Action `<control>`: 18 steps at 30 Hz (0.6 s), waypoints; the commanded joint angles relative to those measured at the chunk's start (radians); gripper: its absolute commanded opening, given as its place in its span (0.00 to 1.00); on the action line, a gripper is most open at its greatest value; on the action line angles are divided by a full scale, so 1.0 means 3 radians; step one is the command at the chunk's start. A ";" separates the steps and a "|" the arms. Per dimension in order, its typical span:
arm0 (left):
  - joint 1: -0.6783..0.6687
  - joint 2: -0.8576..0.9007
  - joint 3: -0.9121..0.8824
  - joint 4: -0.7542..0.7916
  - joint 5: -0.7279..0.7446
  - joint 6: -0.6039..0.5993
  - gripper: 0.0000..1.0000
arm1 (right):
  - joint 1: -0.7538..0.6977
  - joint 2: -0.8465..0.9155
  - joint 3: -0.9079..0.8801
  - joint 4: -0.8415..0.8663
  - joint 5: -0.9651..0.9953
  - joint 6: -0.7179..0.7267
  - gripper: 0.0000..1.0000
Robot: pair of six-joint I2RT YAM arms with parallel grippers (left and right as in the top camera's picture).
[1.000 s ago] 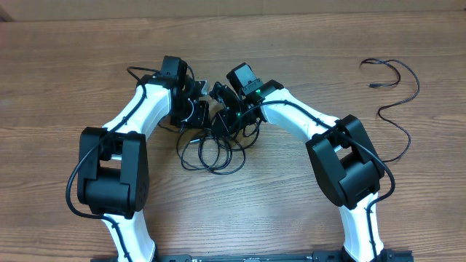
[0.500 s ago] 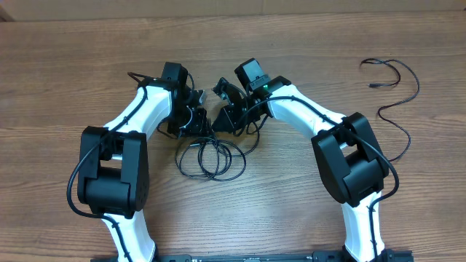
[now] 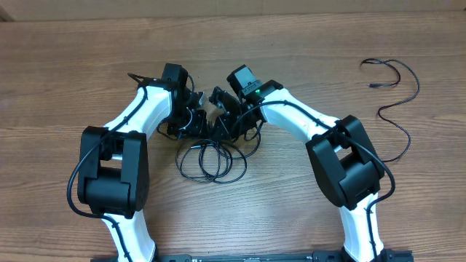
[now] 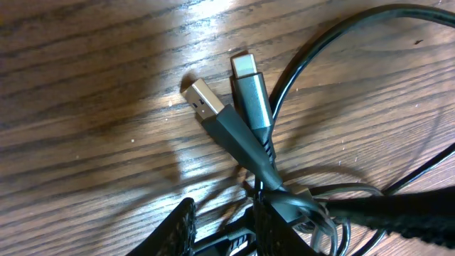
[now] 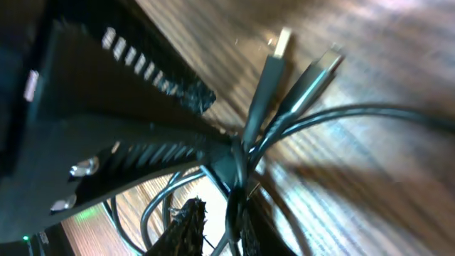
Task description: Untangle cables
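Cables: your main tangle (image 3: 211, 156) lies on the wooden table (image 3: 73, 65) at centre, right where the two arms meet. Its loose black loops spread toward the robot's base, just below both grippers.
Lone cable: one more thin black cord (image 3: 416, 91) lies in an open curve at the far right of the table, well apart from the tangle and from both arms.
Plugs: in your left wrist view two plug ends lie side by side on the wood, nearly touching. One is a silver-tipped plug (image 4: 200, 97) and the other a grey plug (image 4: 250, 89). Their cords run down together into a tight knot (image 4: 259, 178).
Left gripper: it (image 4: 224, 229) sits low over the table at the knot. Its jaws stand a little apart, with cord strands passing between them and the knot against one finger. You cannot tell from these views whether they pinch anything.
Right gripper: it (image 5: 213, 227) faces the left one across the same knot (image 5: 238, 153), and the cords gather and drop between its fingers. The view is blurred, so you cannot tell whether the jaws are clamped or loose.
Arms: both reach inward, their grippers close together over the upper edge of the tangle.
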 commanded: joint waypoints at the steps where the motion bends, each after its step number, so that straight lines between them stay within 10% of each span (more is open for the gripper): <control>1: -0.0043 0.0032 -0.0031 -0.0009 -0.0045 -0.0011 0.29 | 0.0074 -0.0060 -0.0015 -0.0066 0.0155 -0.0008 0.18; 18: -0.0045 0.0033 -0.0111 -0.0031 -0.0048 -0.0111 0.34 | 0.0106 -0.0058 -0.0015 -0.0037 0.0394 -0.0008 0.14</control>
